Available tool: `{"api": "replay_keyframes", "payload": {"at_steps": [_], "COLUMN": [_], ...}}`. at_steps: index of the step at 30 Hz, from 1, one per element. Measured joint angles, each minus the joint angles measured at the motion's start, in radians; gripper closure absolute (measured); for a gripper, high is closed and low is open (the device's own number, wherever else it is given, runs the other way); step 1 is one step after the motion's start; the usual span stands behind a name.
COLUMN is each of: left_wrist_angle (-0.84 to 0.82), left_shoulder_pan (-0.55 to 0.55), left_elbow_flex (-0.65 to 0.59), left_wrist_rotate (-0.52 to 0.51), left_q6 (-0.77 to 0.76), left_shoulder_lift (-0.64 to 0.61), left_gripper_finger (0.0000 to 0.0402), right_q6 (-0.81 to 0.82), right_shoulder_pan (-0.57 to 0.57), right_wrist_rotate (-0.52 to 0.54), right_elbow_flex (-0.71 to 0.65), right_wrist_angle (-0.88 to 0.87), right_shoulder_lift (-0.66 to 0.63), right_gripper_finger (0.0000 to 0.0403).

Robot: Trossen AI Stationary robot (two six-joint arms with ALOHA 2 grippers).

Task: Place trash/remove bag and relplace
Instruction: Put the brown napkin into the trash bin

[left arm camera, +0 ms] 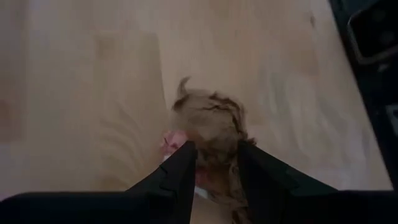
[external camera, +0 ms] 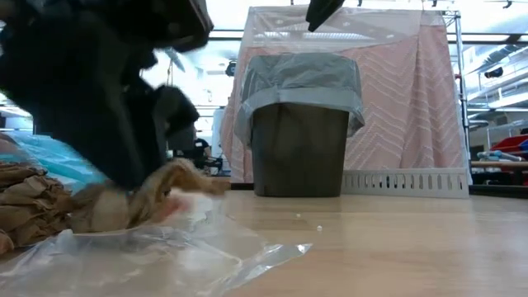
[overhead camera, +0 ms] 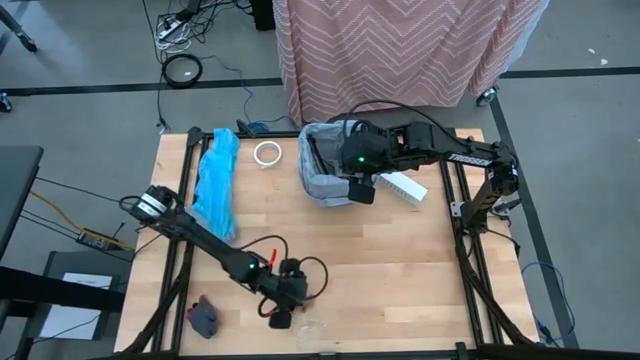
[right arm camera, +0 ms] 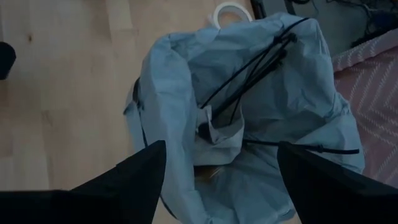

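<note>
Left tool (left arm camera: pixel 216 163) closing on a crumpled brown paper wad (left arm camera: pixel 208 121); right tool (right arm camera: pixel 217 165) spread above grey-bagged bin (overhead camera: pixel 325 165).

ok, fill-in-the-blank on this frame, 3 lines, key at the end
1. The left gripper is closing on a wad of brown ____.
2. The right gripper hangs open above the ____-lined bin.
3. The turquoise bag lies on the table beside the white tape ____.
Missing: paper; bag; ring
</note>
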Motion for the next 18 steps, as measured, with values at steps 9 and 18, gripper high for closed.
{"api": "replay_keyframes", "payload": {"at_steps": [9,18], "left_wrist_angle": [-0.027,-0.17], "left_shoulder_pan": [0.023,0.11], "left_elbow_flex": [0.006,0.066], "left_wrist_rotate": [0.009,-0.055], "left_q6": [-0.039,-0.053], "left_shoulder_lift": [0.063,-0.03], "left_gripper_finger": [0.0304,0.0397], "right_q6": [0.029,0.058], "right_shoulder_pan": [0.0,0.0], "right_wrist_rotate": [-0.005,0.005], "right_elbow_flex": [0.0,0.0], "right_wrist_angle": [-0.069,-0.24], "right_shoulder_lift": [0.0,0.0], "right_gripper_finger": [0.0113,0.0171]}}
